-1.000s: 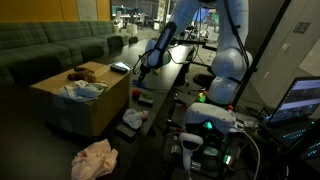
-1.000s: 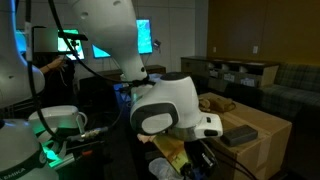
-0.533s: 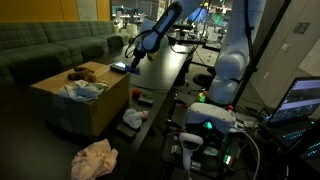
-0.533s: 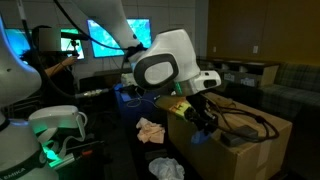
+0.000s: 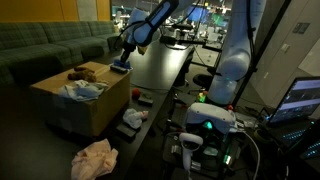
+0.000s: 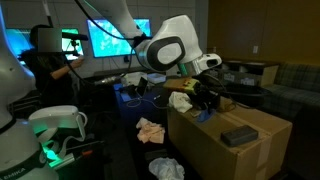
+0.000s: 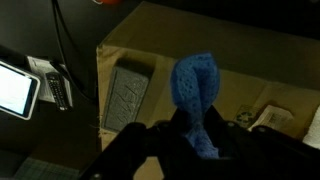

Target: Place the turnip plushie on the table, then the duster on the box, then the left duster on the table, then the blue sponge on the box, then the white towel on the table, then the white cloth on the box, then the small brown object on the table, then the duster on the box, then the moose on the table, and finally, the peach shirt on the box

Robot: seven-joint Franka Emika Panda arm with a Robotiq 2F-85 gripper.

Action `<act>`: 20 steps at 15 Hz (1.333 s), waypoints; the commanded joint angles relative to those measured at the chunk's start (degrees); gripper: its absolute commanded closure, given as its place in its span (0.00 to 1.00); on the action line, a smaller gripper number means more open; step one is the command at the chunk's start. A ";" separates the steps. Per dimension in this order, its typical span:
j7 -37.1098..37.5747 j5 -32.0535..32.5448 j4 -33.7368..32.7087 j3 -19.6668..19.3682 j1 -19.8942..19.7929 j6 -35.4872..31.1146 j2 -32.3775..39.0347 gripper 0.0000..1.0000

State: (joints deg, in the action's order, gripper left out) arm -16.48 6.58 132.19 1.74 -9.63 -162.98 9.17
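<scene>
Swung since ~1 s ago from over the table (image 5: 165, 75) to far end of the box (image 5: 95, 115). Now pinching the blue sponge (image 7: 195, 85) in the gripper (image 7: 195, 140), hung over box top, contact unclear; prob. near release for sponge step. Only in wrist view: sponge clear btw the jaws, grey pad (image 7: 125, 95) beside it. Only in an exterior view: moose (image 5: 82, 73) & white towel (image 5: 86, 90) on box, peach shirt (image 5: 95, 158) on table.

box (image 5: 100, 108) tan, table (image 5: 160, 75) black, moose (image 5: 82, 72) dk brown, towel (image 5: 86, 90) white w/ blue tint, shirt (image 5: 93, 158) peach-pink, sponge (image 7: 195, 85) bright blue (nubby pattern).
</scene>
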 commanded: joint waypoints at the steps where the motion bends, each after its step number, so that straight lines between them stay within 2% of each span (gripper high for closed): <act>1: 0.18 1.05 -4.47 -1.92 2.36 1.07 3.11 0.94; 11: 2.13 2.39 -15.16 -4.40 3.25 2.10 15.01 0.94; 20: 6.17 2.42 -22.69 -5.27 4.92 5.20 20.54 0.92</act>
State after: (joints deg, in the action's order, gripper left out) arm -12.76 8.08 113.15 -1.93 -6.51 -159.45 27.94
